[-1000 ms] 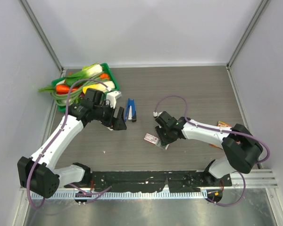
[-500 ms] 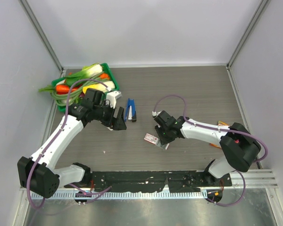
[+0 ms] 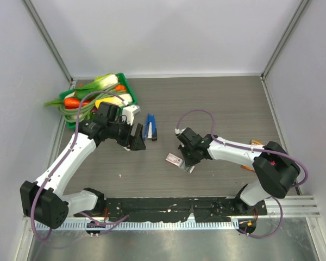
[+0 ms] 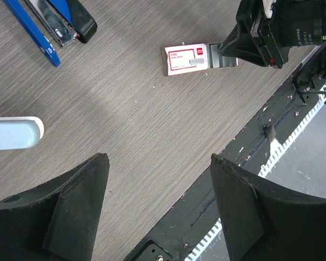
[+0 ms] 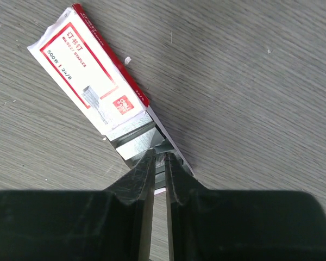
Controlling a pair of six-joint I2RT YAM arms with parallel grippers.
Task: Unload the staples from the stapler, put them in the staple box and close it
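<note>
The stapler (image 3: 150, 126) is lying splayed open on the surface (image 3: 228, 109), upper middle of the overhead frame, probably to bare its channel. The left tool (image 3: 136, 138) is hanging beside it, wide apart and empty. The right tool (image 5: 158, 155) is nipping almost together at the box's (image 5: 84, 81) staples (image 5: 136, 138); I can't tell if it's gripping.

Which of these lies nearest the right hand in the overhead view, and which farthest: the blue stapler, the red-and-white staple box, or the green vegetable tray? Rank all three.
1. Staple box: right at the fingertips of the right hand, near the table's middle.
2. Stapler: farther back and to the left.
3. Vegetable tray: back left corner, farthest.
</note>
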